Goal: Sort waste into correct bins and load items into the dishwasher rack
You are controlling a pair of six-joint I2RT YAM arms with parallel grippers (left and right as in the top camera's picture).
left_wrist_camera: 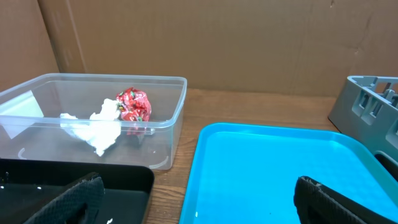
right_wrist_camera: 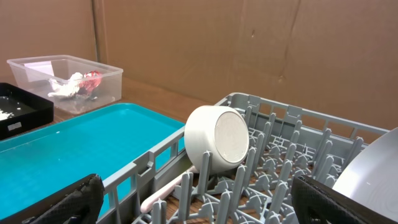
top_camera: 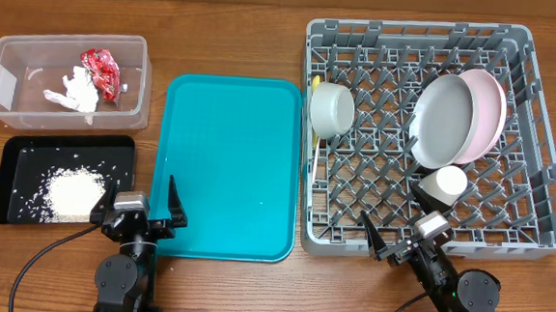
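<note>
The clear tub (top_camera: pixel 5 110) at the back left holds the red-and-silver foil wrapper (top_camera: pixel 100 71) and the white tissue (top_camera: pixel 77 92); both show in the left wrist view (left_wrist_camera: pixel 133 104) (left_wrist_camera: pixel 99 129). The black tray (top_camera: pixel 27 152) holds the rice heap (top_camera: pixel 71 194). The grey dishwasher rack (top_camera: pixel 540 143) holds the grey plate (top_camera: pixel 442 120), the pinkish plate (top_camera: pixel 489 103), the small bowl (top_camera: pixel 332 109), the white cup (top_camera: pixel 445 183) and the yellow utensil (top_camera: pixel 314 129). My left gripper (top_camera: pixel 137 214) is open and empty at the front edge. My right gripper (top_camera: pixel 414 240) is open and empty by the rack's front wall.
A large teal tray (top_camera: pixel 229 172) lies between the black tray and the rack, with nothing on it but a stray grain. In the right wrist view the bowl (right_wrist_camera: pixel 217 138) leans on its side against the pegs. A cardboard wall stands behind the table.
</note>
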